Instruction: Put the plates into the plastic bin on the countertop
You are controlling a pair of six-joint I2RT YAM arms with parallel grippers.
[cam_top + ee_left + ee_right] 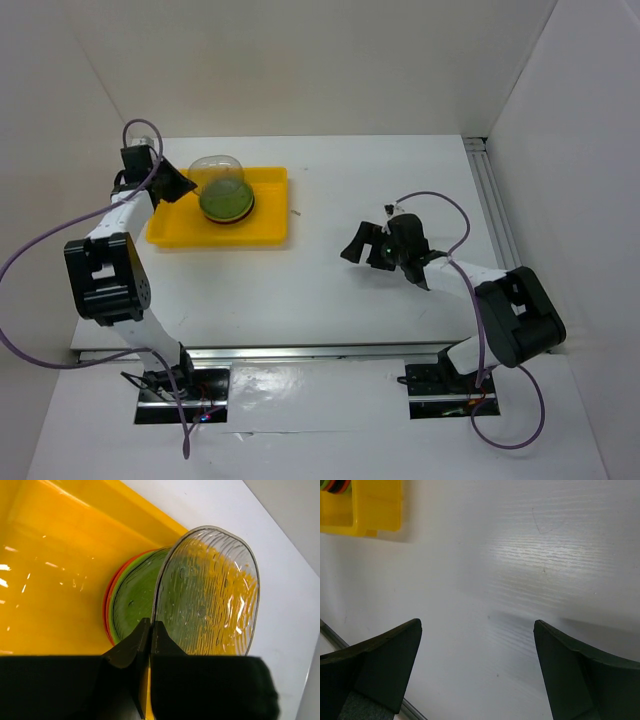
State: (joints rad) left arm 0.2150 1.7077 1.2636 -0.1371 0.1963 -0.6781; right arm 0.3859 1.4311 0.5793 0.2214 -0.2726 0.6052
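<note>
Placing step: left gripper (150, 630) pinches the rim of a clear plate (207, 592), held tilted above the stack (131, 602) — green on top, orange edge below — in the yellow bin (50, 580), far left. Probably the last plate; the lower stack is hard to read. Next: level it, lower, release. Idle — right gripper (477, 645) spread, empty, over the countertop (530, 555) at right.
</note>
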